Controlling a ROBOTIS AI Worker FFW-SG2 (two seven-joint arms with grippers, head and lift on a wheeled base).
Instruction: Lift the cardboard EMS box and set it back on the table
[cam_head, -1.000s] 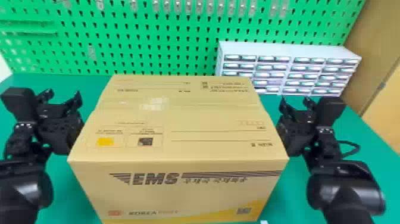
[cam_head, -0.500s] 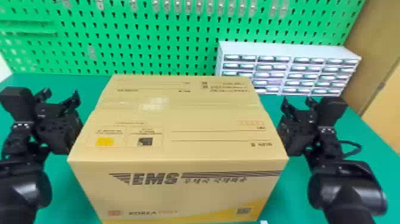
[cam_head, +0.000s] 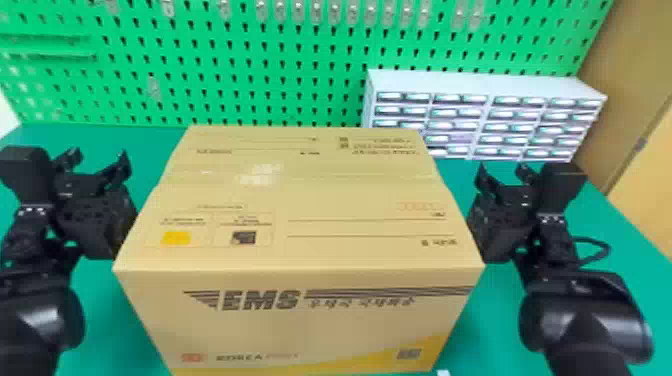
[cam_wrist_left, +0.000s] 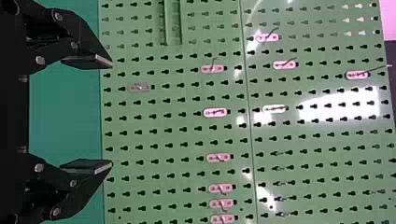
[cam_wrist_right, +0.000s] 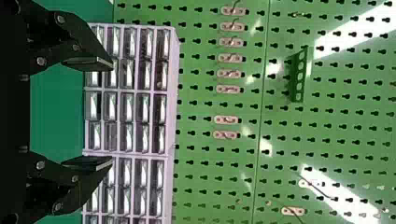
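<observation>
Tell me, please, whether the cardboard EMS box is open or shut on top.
Shut: the top of the cardboard EMS box lies flat, with no flap standing up.

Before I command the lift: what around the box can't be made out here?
- Underside of the box and its contact with the table: hidden in the head view by the box itself.
- Whether the left gripper or right gripper touches a side wall: the box itself hides those walls in the head view.
- Small white item: cut off by the head view's bottom edge.
</observation>
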